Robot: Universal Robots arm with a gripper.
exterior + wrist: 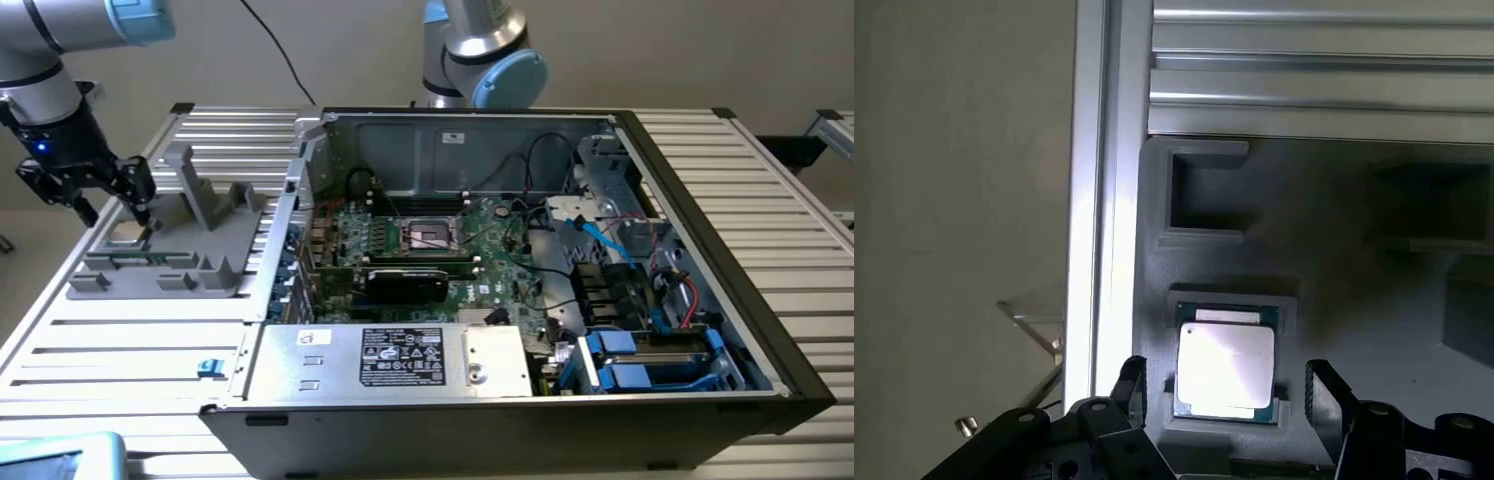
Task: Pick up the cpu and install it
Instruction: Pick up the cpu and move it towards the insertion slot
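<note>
The cpu [1226,367], a small square chip with a shiny silver top, lies flat in a recess of the grey plastic fixture [1334,300]. My gripper [1226,388] is open, with one black finger on each side of the chip and a gap to each; nothing is held. In the exterior view the gripper [118,215] hangs over the far-left part of the fixture [180,245], at the exterior view's left, where the cpu [126,242] shows as a pale patch. The silver-framed square socket [430,234] sits on the motherboard inside the open computer case [694,210].
Upright grey posts [200,195] of the fixture rise beside the gripper. The case's wall [296,200] stands between fixture and motherboard. A second arm [483,60] stands behind the case. A silver power supply [387,358] and blue drive bays [654,360] fill the case's front. The slatted table's edge [1094,200] runs beside the fixture.
</note>
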